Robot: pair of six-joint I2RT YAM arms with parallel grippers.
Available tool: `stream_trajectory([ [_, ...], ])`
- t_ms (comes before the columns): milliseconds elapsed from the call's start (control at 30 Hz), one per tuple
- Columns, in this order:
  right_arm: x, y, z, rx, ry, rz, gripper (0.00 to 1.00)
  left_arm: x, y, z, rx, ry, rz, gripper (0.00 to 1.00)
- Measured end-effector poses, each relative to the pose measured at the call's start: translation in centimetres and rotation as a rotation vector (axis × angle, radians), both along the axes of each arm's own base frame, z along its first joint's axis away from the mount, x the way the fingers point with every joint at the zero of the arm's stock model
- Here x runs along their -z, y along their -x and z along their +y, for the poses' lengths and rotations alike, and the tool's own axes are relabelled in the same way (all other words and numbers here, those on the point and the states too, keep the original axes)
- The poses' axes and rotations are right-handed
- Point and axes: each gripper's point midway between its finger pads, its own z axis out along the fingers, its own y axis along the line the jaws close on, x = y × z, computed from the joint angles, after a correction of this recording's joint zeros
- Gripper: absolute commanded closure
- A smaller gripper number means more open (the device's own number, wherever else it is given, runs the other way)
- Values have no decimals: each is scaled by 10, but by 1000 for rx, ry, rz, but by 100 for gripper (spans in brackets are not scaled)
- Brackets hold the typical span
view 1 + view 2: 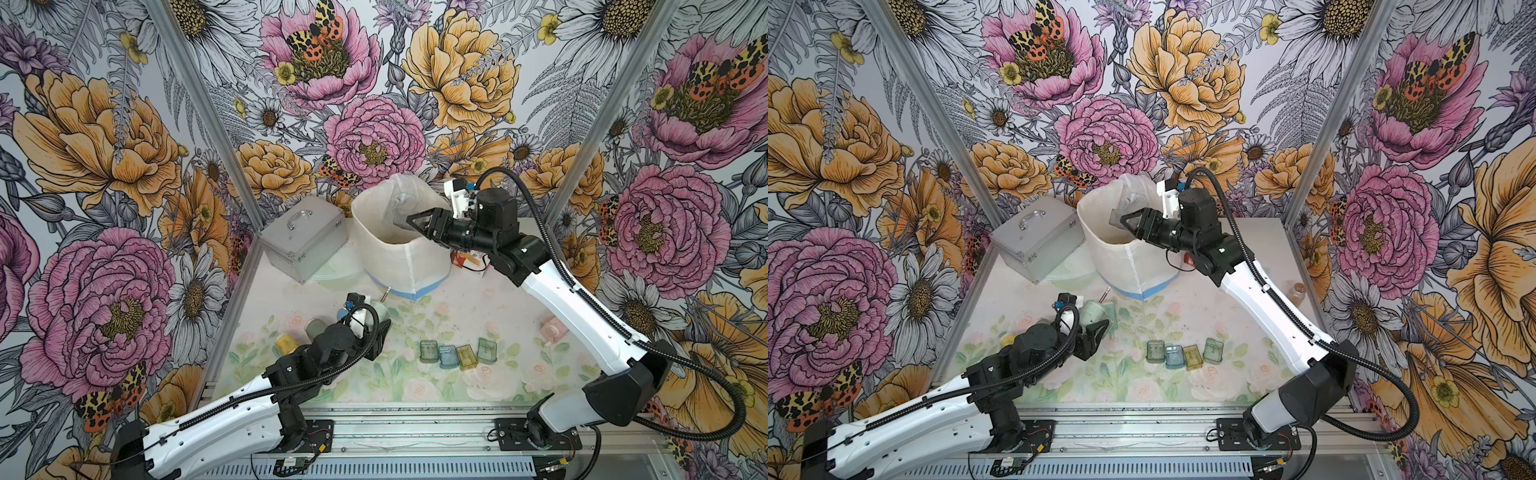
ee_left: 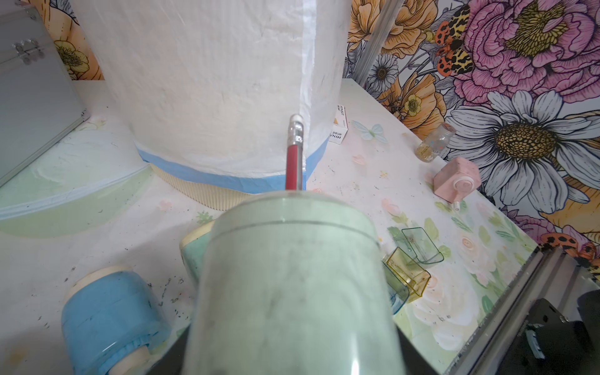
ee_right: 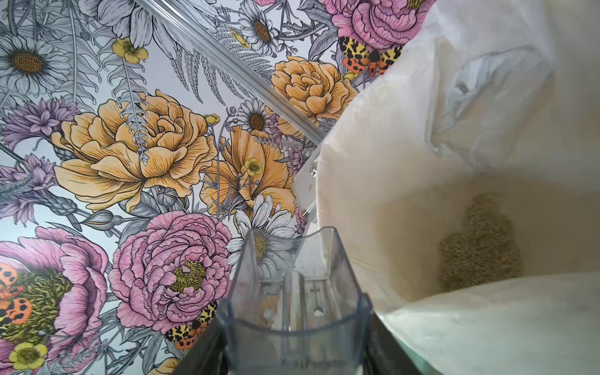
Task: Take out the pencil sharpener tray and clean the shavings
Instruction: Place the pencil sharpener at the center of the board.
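My right gripper is shut on a clear greyish tray, held tilted over the open mouth of the white-lined bin; its dark fingers flank the tray. A heap of brownish shavings lies on the bin's bottom, and the tray looks nearly bare inside. In both top views my left gripper is well above the table, shut on a pale green pencil sharpener with a red pencil sticking out of its far end. The sharpener hides the left fingers in the wrist view.
A silver case stands left of the bin. Several coloured trays sit in a row mid-table. Blue, yellow and pink sharpeners, a small jar and a small box stand around. Dark flecks dot the table.
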Motion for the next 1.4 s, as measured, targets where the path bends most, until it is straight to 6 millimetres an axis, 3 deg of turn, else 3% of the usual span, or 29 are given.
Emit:
stream_trajectory([
  [200, 0, 13, -35, 104, 100, -95, 68, 5, -11, -8, -24, -13, -19, 100],
  [433, 35, 21, -68, 209, 223, -97, 68, 14, -22, -16, -50, -44, -34, 100],
  [600, 61, 28, -88, 260, 303, -82, 68, 33, -27, -21, -64, -97, -14, 100],
  [900, 94, 45, -118, 336, 383, -67, 67, 56, -30, -34, -76, -155, 3, 100],
  [1233, 114, 60, -147, 403, 448, -48, 67, 68, -42, -57, -108, -181, 23, 100],
  [1400, 124, 65, -156, 421, 477, -30, 67, 84, -48, -65, -136, -195, 46, 100],
])
